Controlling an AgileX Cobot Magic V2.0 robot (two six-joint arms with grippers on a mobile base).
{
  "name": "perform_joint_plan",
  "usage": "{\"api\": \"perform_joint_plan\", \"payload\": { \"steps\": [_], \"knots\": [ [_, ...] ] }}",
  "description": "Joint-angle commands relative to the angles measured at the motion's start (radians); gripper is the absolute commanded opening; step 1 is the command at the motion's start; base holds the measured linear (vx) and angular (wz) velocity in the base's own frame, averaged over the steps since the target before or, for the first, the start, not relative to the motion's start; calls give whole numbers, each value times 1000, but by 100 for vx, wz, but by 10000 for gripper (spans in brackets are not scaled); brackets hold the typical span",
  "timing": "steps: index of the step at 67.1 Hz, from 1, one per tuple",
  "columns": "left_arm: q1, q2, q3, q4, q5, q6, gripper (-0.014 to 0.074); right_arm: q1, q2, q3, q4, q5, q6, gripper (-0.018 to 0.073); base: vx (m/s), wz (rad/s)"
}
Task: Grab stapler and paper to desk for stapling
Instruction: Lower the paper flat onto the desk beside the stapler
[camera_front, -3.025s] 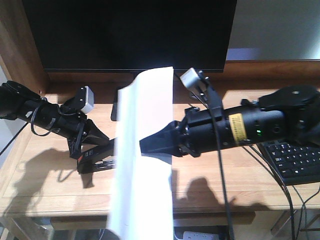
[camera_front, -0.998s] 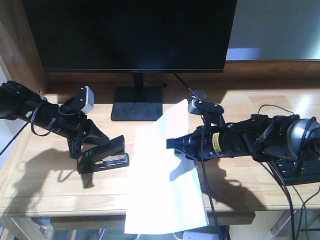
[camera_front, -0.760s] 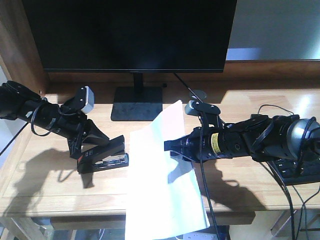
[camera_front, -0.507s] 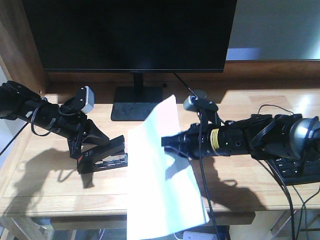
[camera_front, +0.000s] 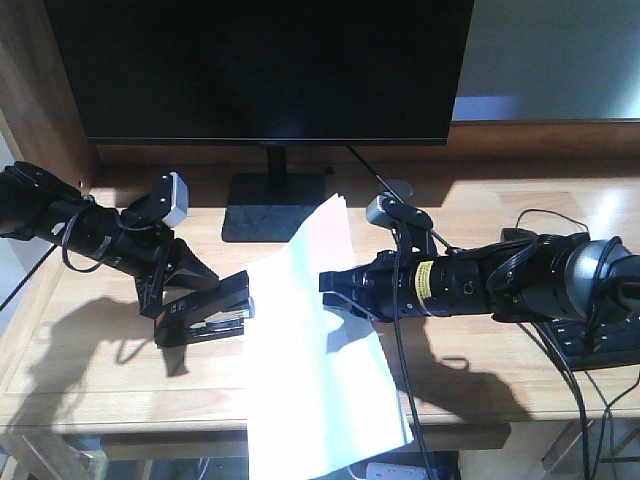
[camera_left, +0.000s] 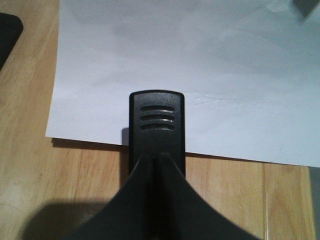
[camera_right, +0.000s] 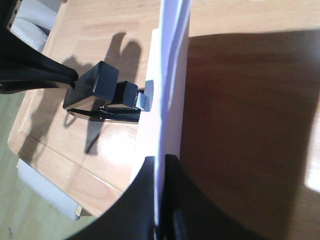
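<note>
The black stapler (camera_front: 205, 314) rests on the light wooden desk (camera_front: 90, 370), its orange-red patch at the rear. My left gripper (camera_front: 182, 290) is shut on top of the stapler. In the left wrist view the stapler's ridged front (camera_left: 157, 125) overlaps the near edge of the white paper (camera_left: 200, 70). My right gripper (camera_front: 335, 290) is shut on the paper (camera_front: 315, 370) and holds it tilted, its lower end past the desk's front edge. In the right wrist view the paper (camera_right: 170, 75) is edge-on between my fingertips (camera_right: 161, 162), and the stapler (camera_right: 100, 90) touches its left edge.
A large black monitor (camera_front: 270, 60) on a black stand base (camera_front: 275, 215) fills the back. A black keyboard (camera_front: 600, 345) and cables lie at the right. A raised wooden panel (camera_front: 35, 80) stands at the left. A dark object's corner (camera_left: 7, 32) shows at the top left of the left wrist view.
My right gripper has lowered the paper from upright and carried it left, bringing its left edge to the stapler's front. The left gripper and stapler have stayed put.
</note>
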Motion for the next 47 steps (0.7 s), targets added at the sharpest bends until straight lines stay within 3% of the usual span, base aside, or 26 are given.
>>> {"api": "perform_joint_plan", "payload": {
  "steps": [1, 36, 47],
  "knots": [
    [-3, -53, -23, -56, 34, -9, -6, -5, -43, -23, 61, -31, -34, -2, 0, 0],
    [-3, -53, -23, -56, 34, -9, -6, -5, 83, -91, 353, -87, -154, -2, 0, 0],
    [-3, -53, -23, -56, 34, -9, -6, -5, 132, -130, 399, -95, -162, -2, 0, 0]
  ]
}}
